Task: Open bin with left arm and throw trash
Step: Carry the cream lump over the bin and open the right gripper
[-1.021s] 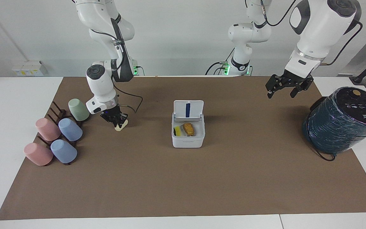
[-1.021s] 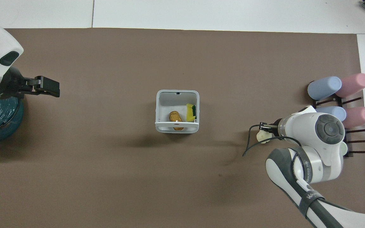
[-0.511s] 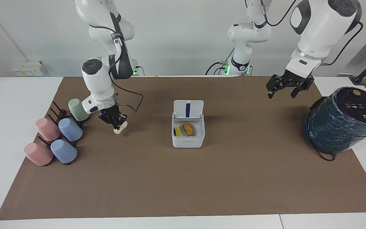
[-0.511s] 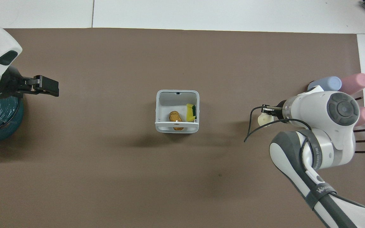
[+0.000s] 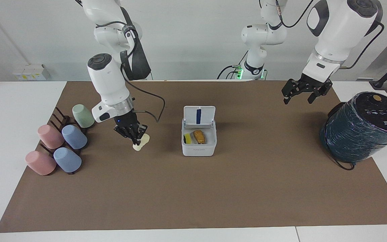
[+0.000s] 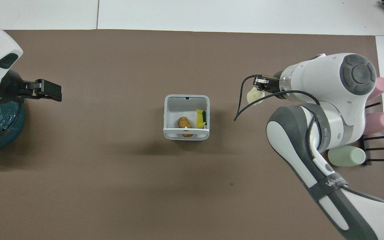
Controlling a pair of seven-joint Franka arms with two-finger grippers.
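The white bin [image 5: 198, 150] stands mid-mat with its lid [image 5: 199, 116] tipped up, blue stripe showing. Inside lie two pieces of trash, a yellow-and-green sponge piece [image 5: 187, 138] and an orange-brown lump [image 5: 199, 136]; from above they show as the sponge piece [image 6: 200, 118] and lump [image 6: 184, 123] within the bin [image 6: 167, 115]. My right gripper [image 5: 136, 138] is shut on a pale cream lump [image 5: 141, 142], held over the mat between the cup rack and the bin; overhead, the lump [image 6: 253, 96] hangs from that gripper [image 6: 259, 87]. My left gripper [image 5: 297, 99] waits open beside the teal cylinder.
A large dark teal wrapped cylinder [image 5: 361, 126] stands at the left arm's end of the table. At the right arm's end, a dark rack [image 5: 57, 117] holds pink [image 5: 49, 136], blue [image 5: 74, 136] and green [image 5: 83, 115] cups lying on their sides.
My right gripper has lifted the cream lump off the mat and carried it away from the cup rack toward the bin. The left arm has stayed in place.
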